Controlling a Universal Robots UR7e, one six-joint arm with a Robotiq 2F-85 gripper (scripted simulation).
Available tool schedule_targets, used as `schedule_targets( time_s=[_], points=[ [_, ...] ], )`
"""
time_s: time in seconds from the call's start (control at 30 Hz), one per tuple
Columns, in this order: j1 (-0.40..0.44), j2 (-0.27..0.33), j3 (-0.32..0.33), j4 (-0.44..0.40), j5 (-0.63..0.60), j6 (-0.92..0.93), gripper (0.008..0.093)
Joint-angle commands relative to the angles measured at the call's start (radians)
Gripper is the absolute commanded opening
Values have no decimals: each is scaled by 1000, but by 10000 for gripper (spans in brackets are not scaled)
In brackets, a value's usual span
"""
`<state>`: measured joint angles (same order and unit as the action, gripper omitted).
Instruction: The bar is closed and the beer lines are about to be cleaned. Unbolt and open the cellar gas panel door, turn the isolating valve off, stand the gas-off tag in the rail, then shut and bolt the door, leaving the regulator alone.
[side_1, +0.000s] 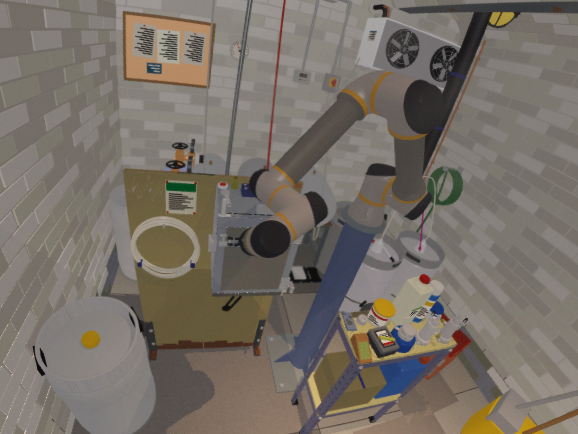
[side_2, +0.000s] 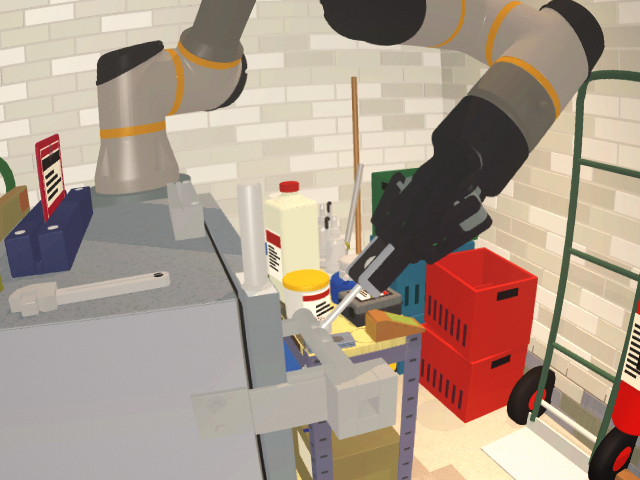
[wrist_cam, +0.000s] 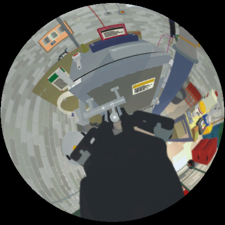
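Observation:
My gripper (side_2: 362, 276) (wrist_cam: 114, 120) stands in front of the grey gas panel door (side_1: 247, 260) (wrist_cam: 122, 90), at its bolt. The bolt's thin handle (side_2: 338, 309) (wrist_cam: 114, 116), a rod ending in a small knob, is between my open fingers, not yet clamped. The bolt's barrel (side_2: 323, 343) (wrist_cam: 103, 108) lies across the door's front, running into the keeper block (side_2: 362, 400) at the door's edge. The door is closed. The red gas-off tag (side_2: 50, 175) (wrist_cam: 112, 31) stands upright in the blue rail (side_2: 44, 232) on top of the panel box. The valve and the regulator are hidden inside.
Behind the panel box stands an olive board (side_1: 165, 260) with a hose coil. A pale spanner (side_2: 85, 292) lies on the box top. A trolley (side_1: 395, 340) with bottles stands to the right, beside red crates (side_2: 478, 330). A grey keg (side_1: 92, 360) stands on the left.

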<state>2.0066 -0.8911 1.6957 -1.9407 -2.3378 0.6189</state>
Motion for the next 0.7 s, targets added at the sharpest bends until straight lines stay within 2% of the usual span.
schedule_targets(
  time_s=[0.0, 0.33, 0.67],
  points=[
    [-7, -10, 17, -9, 22, -19, 80],
    [-99, -134, 135, -217, 208, -218, 80],
    [-206, -229, 227, -345, 403, -373, 80]
  ],
)
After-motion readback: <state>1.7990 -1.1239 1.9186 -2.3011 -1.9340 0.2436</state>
